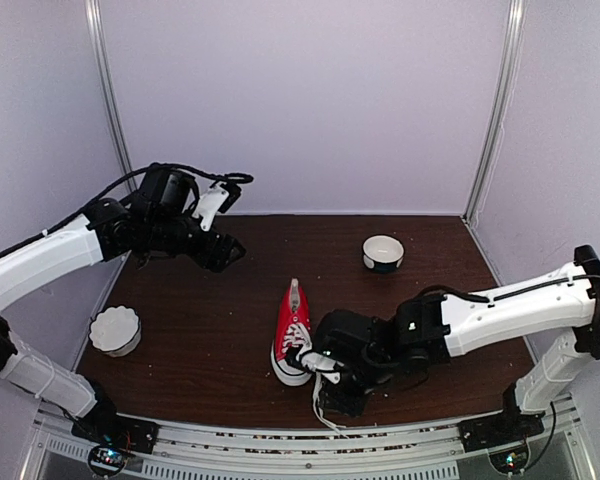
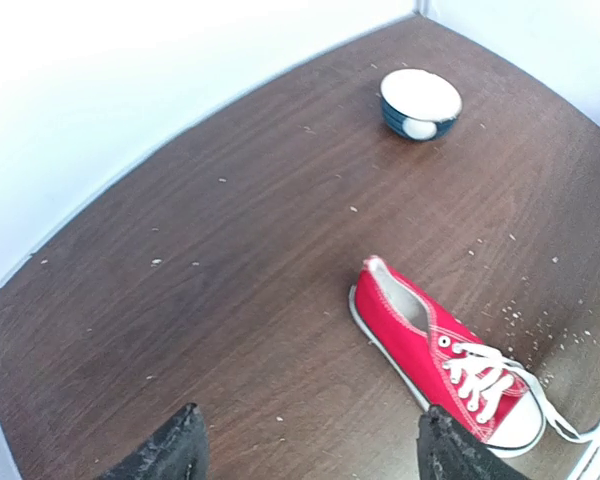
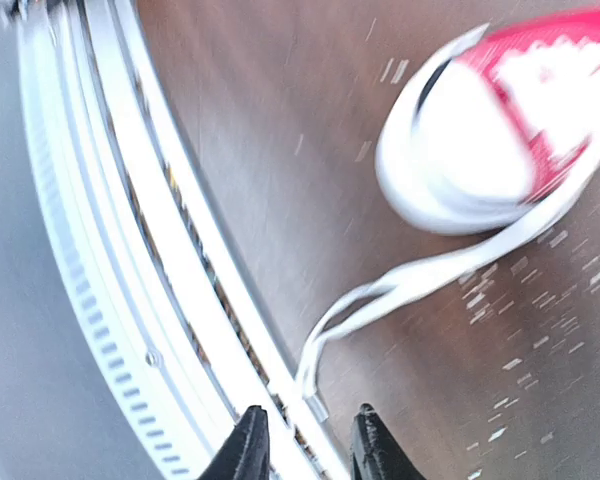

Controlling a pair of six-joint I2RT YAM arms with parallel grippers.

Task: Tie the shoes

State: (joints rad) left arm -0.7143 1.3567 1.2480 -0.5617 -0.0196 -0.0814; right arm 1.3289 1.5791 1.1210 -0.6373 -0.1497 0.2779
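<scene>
Sneaker (image 1: 292, 330) untied; L jaws wide; R jaws prob. near lace (image 3: 430, 275).

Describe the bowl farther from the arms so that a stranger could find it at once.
Start at the dark wooden table. Toward its far right corner, beyond the red sneaker, the dark bowl stands alone. Its outside is dark and its inside white, unlike the all-white ribbed bowl at the left edge.
</scene>
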